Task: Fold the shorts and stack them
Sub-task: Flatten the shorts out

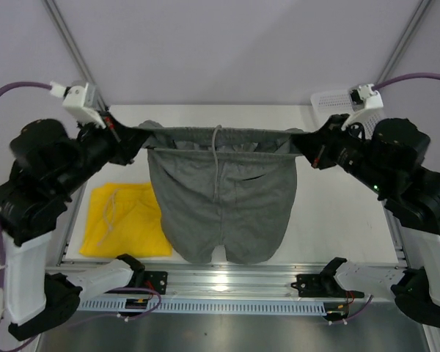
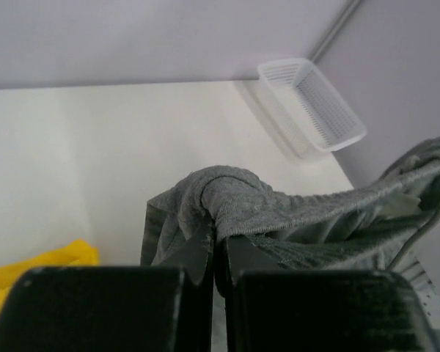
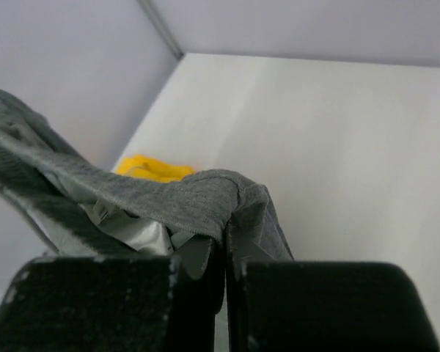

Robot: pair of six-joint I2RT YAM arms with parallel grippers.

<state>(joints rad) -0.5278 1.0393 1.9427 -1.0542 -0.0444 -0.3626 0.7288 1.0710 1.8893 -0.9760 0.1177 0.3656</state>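
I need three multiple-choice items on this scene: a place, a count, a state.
1. Where are the yellow shorts? A) on the table, left arm's side B) far right corner C) hanging
2. How many pairs of shorts are visible? A) one B) two C) four
3. The grey shorts are: A) lying flat B) held by one arm C) stretched between the left end effector and right end effector, both shut on the waistband
Answers: A, the top view shows them there; B, one yellow, one grey; C, both wrist views show pinched cloth.
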